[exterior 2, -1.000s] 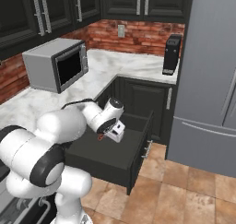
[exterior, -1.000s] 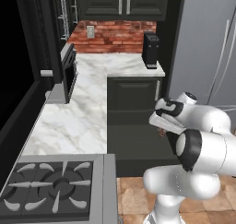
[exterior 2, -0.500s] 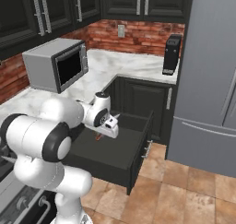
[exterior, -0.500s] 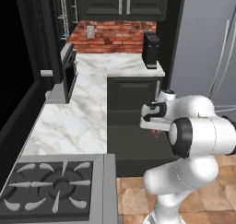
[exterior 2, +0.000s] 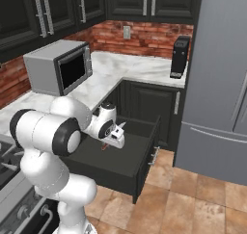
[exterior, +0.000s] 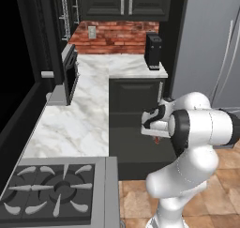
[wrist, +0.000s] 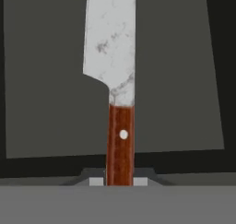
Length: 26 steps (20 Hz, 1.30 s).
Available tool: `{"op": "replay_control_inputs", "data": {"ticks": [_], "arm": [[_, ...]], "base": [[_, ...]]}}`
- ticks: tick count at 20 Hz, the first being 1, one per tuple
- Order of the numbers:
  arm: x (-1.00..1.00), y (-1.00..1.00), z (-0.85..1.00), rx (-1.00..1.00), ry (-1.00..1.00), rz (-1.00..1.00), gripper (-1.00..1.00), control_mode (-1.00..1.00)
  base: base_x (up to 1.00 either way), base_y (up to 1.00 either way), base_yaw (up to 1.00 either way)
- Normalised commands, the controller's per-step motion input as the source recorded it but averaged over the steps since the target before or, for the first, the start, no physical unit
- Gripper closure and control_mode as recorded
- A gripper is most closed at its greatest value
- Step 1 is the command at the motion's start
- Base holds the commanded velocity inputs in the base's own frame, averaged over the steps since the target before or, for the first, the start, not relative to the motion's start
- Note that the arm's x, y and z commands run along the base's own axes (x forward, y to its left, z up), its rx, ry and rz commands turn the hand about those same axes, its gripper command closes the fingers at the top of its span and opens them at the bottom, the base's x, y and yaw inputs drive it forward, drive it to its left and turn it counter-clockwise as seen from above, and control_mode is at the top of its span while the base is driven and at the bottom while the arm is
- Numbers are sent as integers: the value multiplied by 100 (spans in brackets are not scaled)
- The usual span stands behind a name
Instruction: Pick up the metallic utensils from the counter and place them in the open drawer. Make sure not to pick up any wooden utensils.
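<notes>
While the drawer (exterior 2: 126, 157) stands pulled out from the black cabinets, we see nothing lying on its dark floor. We record one knife (wrist: 117, 85), held above that floor: our gripper (wrist: 119, 180) pinches the reddish-brown handle at its butt. The long axis runs straight out along the fingers, silver-grey blade pointing away from the hand, over the drawer.

The open drawer (exterior 2: 128, 163) has a bare floor below the knife (wrist: 118, 80), walls around.
</notes>
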Motion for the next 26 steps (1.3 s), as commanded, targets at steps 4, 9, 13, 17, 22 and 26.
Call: {"op": "replay_control_inputs", "data": {"ticks": [4,9,13,17,22,26], "arm": [[69,3,-47,0,0,0,100,-100],[63,1,-44,0,8,0,100,-100],[35,16,-37,0,5,0,100,-100],[29,38,-38,0,0,0,100,-100],[28,21,-41,0,0,0,100,-100],[31,1,-50,0,0,0,100,-100]], "base": [[0,0,0],[0,0,0],[0,0,0],[0,0,0],[0,0,0],[0,0,0]]}}
